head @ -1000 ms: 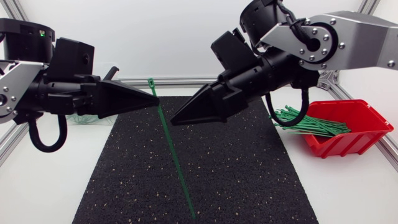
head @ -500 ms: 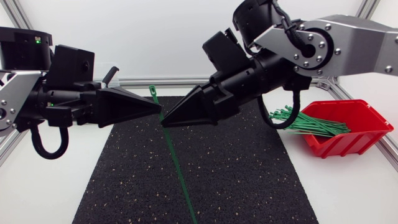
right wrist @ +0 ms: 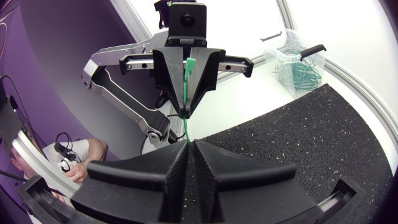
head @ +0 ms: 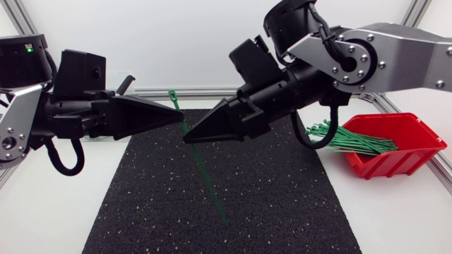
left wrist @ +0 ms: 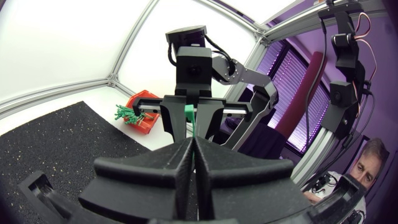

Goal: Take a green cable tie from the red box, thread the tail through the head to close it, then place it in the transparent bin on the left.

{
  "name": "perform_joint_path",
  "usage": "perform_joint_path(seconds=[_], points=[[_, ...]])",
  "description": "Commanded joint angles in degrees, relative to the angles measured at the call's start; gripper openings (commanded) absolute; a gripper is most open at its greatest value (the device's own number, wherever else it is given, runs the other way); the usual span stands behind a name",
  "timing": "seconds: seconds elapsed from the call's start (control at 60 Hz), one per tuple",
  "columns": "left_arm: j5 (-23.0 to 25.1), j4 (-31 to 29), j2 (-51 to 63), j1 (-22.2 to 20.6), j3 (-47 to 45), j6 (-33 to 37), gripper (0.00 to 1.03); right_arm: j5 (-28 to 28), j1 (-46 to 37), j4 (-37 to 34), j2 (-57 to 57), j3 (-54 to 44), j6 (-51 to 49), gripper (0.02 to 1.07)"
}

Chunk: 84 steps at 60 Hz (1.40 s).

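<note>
A green cable tie (head: 205, 173) hangs slanted over the black mat (head: 282, 204), its head (head: 171, 94) uppermost and its tail free. My left gripper (head: 180, 118) is shut on the strap just below the head. My right gripper (head: 187, 139) meets it tip to tip and is shut on the strap slightly lower. In the right wrist view the strap (right wrist: 186, 93) rises from between my closed fingers (right wrist: 205, 158) up to the left gripper. The red box (head: 395, 144) at the right holds several green ties (head: 349, 137). The transparent bin (right wrist: 298, 62) stands beyond the mat's left side.
The black mat covers the middle of the white table (head: 395, 219). An aluminium frame rail (head: 212, 92) runs along the far edge. The transparent bin holds several ties.
My right gripper moved left up to the tie and closed on it below the left gripper's hold. The tie's tail swung slightly to the right and lifted.
</note>
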Motion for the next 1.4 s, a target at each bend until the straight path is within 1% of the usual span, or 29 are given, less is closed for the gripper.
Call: perform_joint_path(seconds=[0.0, 0.267, 0.3, 0.317, 0.4, 0.433, 0.567, 0.617, 0.783, 0.983, 1.117, 1.383], points=[[0.52, 2.25, 0.36, 0.11, -1.64, -3.59, 0.04, -0.15, 0.18, 0.98, -1.43, -1.79, 1.30, 0.08], [0.25, 3.04, 1.15, -0.06, -1.64, -4.39, 0.04, -0.50, 0.18, 1.95, -1.95, -3.02, 1.82, 0.08], [0.16, 3.31, 1.24, -0.06, -1.64, -4.56, 0.04, -0.68, 0.18, 3.09, -1.95, -3.46, 2.70, 0.08], [0.16, 3.40, 1.24, 0.03, -1.73, -4.65, 0.06, -0.77, 0.18, 3.44, -1.95, -3.55, 3.05, 0.08], [0.08, 3.75, 1.24, -0.06, -1.81, -5.18, 0.08, -0.77, 0.18, 4.41, -1.87, -3.81, 3.93, 0.08], [0.08, 3.75, 1.24, 0.03, -1.81, -5.35, 0.11, -0.77, 0.26, 4.67, -1.78, -3.90, 4.20, 0.08], [-0.19, 3.84, 1.24, 0.03, -1.73, -5.70, 0.14, -0.77, 0.35, 6.26, -1.43, -4.51, 5.60, 0.08], [-0.54, 3.75, 1.24, 0.11, -1.73, -5.79, 0.18, -0.77, 0.44, 7.40, -1.34, -4.78, 6.57, 0.08], [-1.33, 3.92, 1.68, -0.06, -1.81, -5.97, 0.18, -0.86, 0.35, 8.28, -1.16, -5.30, 7.36, 0.08], [-1.68, 6.38, 2.47, 0.03, -1.90, -8.25, 0.18, -1.65, -0.26, 14.87, -1.51, -7.50, 12.81, 0.08], [-1.94, 6.91, 3.00, 0.11, -1.55, -9.04, 0.18, -2.09, -0.79, 16.19, -1.60, -8.12, 14.04, 0.08], [-2.74, 10.16, 3.70, 0.47, -1.55, -12.21, 0.18, -2.44, -2.02, 20.67, -1.60, -9.96, 17.82, 0.08]])
